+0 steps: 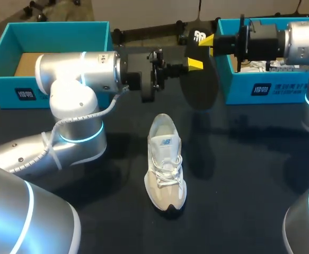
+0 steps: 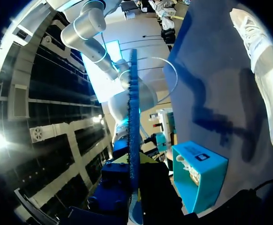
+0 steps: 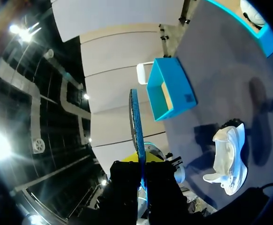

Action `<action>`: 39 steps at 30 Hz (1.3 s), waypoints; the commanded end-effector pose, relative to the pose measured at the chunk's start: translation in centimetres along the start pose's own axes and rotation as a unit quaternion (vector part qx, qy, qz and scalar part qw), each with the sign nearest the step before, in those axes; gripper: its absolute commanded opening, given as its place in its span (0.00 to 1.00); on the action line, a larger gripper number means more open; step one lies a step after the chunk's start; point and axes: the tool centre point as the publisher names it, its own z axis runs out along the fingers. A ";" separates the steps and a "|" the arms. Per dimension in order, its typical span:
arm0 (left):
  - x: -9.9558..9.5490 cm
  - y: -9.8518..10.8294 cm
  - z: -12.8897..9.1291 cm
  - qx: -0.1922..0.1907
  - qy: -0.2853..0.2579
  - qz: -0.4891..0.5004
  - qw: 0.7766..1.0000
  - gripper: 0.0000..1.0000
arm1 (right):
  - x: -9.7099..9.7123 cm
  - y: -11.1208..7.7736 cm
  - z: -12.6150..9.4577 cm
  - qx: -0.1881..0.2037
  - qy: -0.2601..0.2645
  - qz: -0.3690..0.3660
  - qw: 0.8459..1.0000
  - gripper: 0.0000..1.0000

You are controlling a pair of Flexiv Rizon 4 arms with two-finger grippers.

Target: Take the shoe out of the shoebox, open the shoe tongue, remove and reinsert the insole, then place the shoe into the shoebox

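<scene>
Left gripper (image 1: 194,64): fingers narrow, clamped on the edge of the insole (image 1: 200,79); the left wrist view shows the insole (image 2: 134,117) edge-on, running straight out between both fingers (image 2: 113,185). Right gripper (image 1: 207,39): fingers also narrow and pinched on the same insole from the opposite side, near its logo end; in the right wrist view the insole (image 3: 137,126) again stands edge-on between the dark fingers (image 3: 159,185). The insole is dark and oval, held in the air between the two grippers, above the far middle of the table (image 1: 239,185) and clear of its surface. The shoe (image 1: 166,164) stands upright on the table nearer the robot, below the insole and apart from it, laces up, with neither gripper touching it; it is outside both boxes. Left shoebox (image 1: 48,58): teal, open, at the far left behind the left arm, brown floor visible. Right shoebox (image 1: 265,79): teal, open, at the far right under the right arm's wrist, with white contents I cannot identify. The left arm's body blocks part of the left shoebox front.
</scene>
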 end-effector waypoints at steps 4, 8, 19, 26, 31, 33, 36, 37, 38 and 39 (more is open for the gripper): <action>-0.3 -0.3 -0.6 -0.007 -0.010 -0.010 1.000 0.00 | -0.4 -0.2 -0.4 -0.009 -0.005 -0.021 1.000 1.00; -0.4 -0.3 -1.0 -0.007 -0.010 -0.018 1.000 0.00 | -0.8 -0.6 -1.0 -0.013 -0.012 -0.055 0.998 1.00; -0.3 -1.1 -2.2 0.014 -0.018 -0.054 0.998 0.00 | -2.1 -3.3 -2.6 0.014 0.012 -0.160 0.987 1.00; -0.9 -1.4 -3.4 0.013 -0.018 -0.055 0.998 0.00 | -3.4 -4.7 -4.2 0.022 0.014 -0.174 0.984 1.00; -1.0 -1.6 -4.2 0.009 -0.014 -0.055 0.998 0.00 | -3.8 -5.1 -5.2 0.035 0.016 -0.181 0.983 1.00; -0.9 -1.8 -4.6 0.007 -0.012 -0.055 0.998 0.00 | -3.9 -5.2 -5.5 0.044 0.015 -0.185 0.982 1.00; -0.7 -2.1 -5.0 0.003 -0.006 -0.055 0.998 0.00 | -4.0 -5.3 -5.7 0.055 0.015 -0.190 0.980 1.00; -0.5 -2.2 -5.1 0.001 -0.003 -0.055 0.998 0.00 | -4.0 -5.3 -5.8 0.061 0.015 -0.189 0.980 1.00; -0.4 -2.2 -5.3 0.000 -0.002 -0.055 0.998 0.00 | -4.0 -5.3 -5.9 0.069 0.014 -0.186 0.980 1.00; -0.4 -2.2 -5.4 -0.001 0.000 -0.055 0.999 0.00 | -4.1 -5.4 -5.9 0.074 0.016 -0.182 0.980 1.00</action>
